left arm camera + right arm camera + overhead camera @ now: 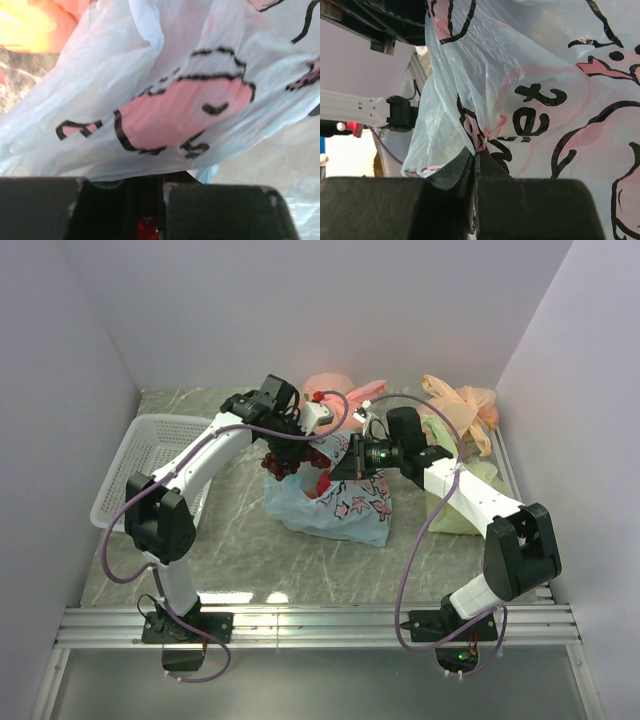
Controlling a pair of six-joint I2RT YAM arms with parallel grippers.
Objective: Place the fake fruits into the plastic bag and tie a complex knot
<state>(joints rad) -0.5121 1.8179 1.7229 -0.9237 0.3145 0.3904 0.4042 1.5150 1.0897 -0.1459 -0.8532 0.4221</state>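
The plastic bag (335,505), at the middle of the counter (230,540), is pinched open at its rim by the right claw (347,462). A grape bunch (279,463) is pinched above it by the left claw (285,446). Tying is not yet done.

Pale blue plastic bag (345,512), pink blossoms inked in black, fills my view; grape bunch (283,462) dark red, my left claw (284,443) black, left basket (135,455) white.

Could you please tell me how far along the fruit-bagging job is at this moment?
Done: a red fruit seems to lie in the plastic bag. In hand: the right gripper pinches the bag's rim open while the left gripper holds the grape bunch at its mouth. Left: release the grapes, any remaining fruit, then the knot; none shows yet.
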